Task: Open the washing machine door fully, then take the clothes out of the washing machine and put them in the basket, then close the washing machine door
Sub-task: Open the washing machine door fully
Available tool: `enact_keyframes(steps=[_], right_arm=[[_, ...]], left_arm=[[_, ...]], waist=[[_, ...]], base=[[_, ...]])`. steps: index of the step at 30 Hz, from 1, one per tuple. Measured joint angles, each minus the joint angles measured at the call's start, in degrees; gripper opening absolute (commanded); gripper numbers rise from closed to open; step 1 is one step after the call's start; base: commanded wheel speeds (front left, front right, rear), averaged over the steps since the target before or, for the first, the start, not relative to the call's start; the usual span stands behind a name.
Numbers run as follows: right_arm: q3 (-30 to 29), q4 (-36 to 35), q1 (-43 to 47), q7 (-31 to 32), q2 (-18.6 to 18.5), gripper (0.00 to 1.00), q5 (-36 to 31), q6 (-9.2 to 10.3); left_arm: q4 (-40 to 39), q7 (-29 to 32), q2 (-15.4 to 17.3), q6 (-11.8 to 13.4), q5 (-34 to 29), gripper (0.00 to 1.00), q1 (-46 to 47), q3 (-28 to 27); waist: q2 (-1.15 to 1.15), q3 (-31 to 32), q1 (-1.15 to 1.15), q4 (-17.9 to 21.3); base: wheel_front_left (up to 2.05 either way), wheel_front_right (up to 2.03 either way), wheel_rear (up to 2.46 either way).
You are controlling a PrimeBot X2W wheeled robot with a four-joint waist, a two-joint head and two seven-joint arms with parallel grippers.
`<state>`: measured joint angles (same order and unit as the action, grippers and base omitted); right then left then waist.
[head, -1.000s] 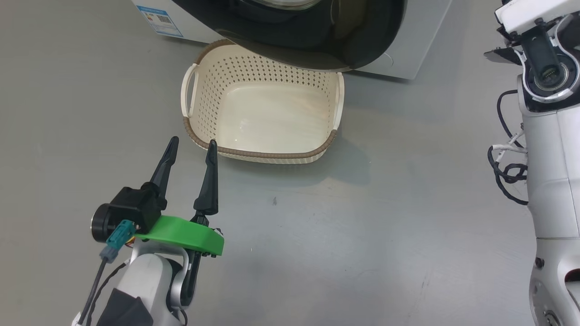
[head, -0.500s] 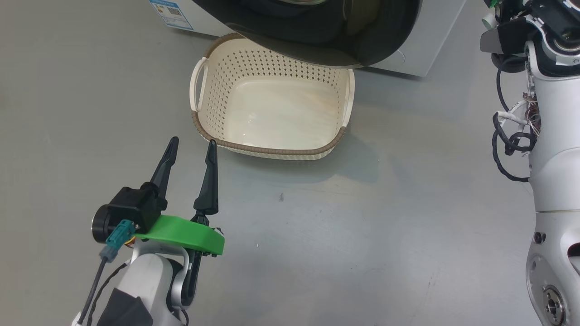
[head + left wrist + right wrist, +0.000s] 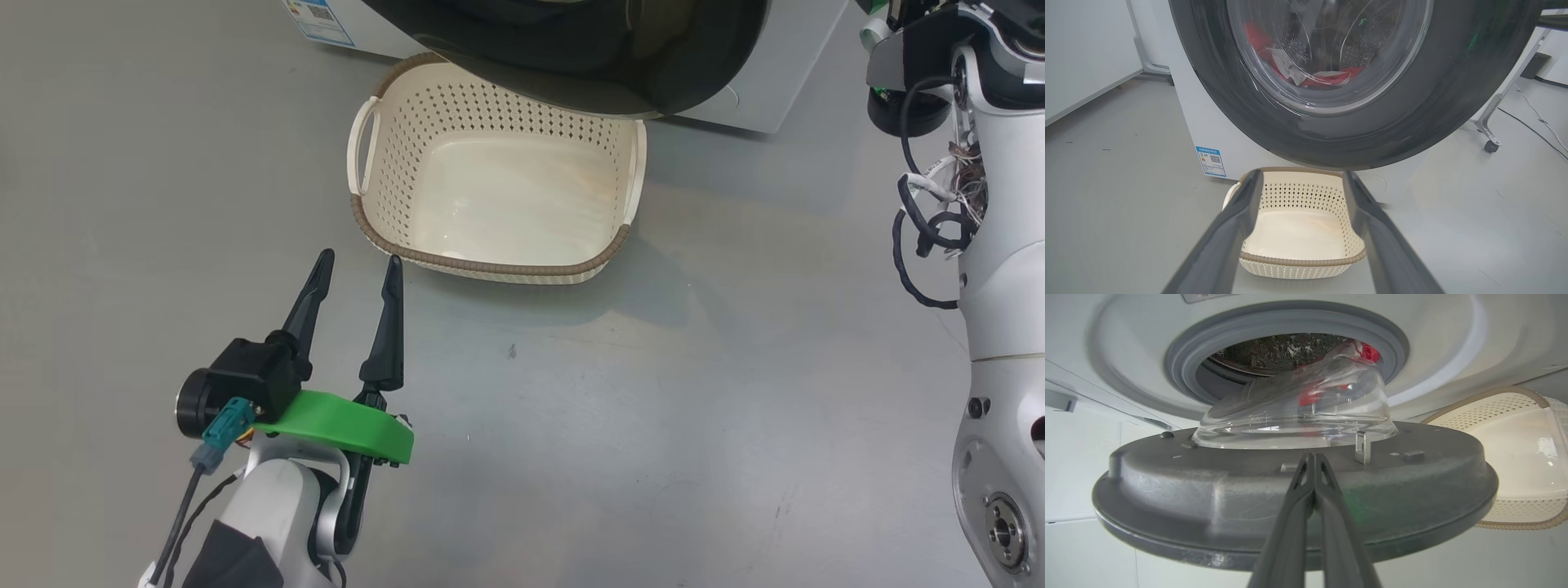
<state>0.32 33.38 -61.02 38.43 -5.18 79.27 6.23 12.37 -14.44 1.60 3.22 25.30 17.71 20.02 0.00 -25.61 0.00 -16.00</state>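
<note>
The washing machine (image 3: 1208,122) stands behind the empty cream basket (image 3: 482,265). The washing machine door (image 3: 1331,139) hangs part-open over the basket's far rim. Red and white clothes (image 3: 1306,77) show through its glass bowl. My left gripper (image 3: 360,261) is open and empty, just short of the basket's (image 3: 1298,261) near left corner. My right gripper (image 3: 1312,455) is shut, with its tips at the door's grey inner face (image 3: 1208,506) beside a metal latch hook (image 3: 1359,447). Past the bowl (image 3: 1298,412) lie the grey gasket (image 3: 1184,363) and red clothes (image 3: 1367,351) in the drum.
My right arm's white body (image 3: 996,245) with black cables fills the right edge of the head view. A wheeled metal stand leg (image 3: 1490,122) and a floor cable (image 3: 1535,118) lie right of the machine. A white wall panel (image 3: 1086,53) is on the left.
The head camera has moved, so the basket and machine sit further right in its view. The right arm's wrist has climbed toward the top edge. The left gripper stays open.
</note>
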Motion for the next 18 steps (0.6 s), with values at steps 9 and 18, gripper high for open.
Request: enact_keyframes(steps=[9, 18], right_arm=[[-0.9, 2.3, -1.1, 3.2, 0.2, 0.00, 3.4, 0.56], [-0.8, 4.9, -2.0, 5.2, 0.1, 0.00, 4.5, 0.99]], left_arm=[[0.0, 0.0, 0.0, 0.0, 0.0, 1.00, 0.1, 0.4], [-0.1, 0.0, 0.0, 0.3, 0.4, 1.00, 0.5, 0.5]], waist=[[0.00, -0.2, 0.00, -0.6], [0.00, -0.4, 0.00, -1.1]], base=[[0.00, 0.00, 0.00], [0.00, 0.00, 0.00]])
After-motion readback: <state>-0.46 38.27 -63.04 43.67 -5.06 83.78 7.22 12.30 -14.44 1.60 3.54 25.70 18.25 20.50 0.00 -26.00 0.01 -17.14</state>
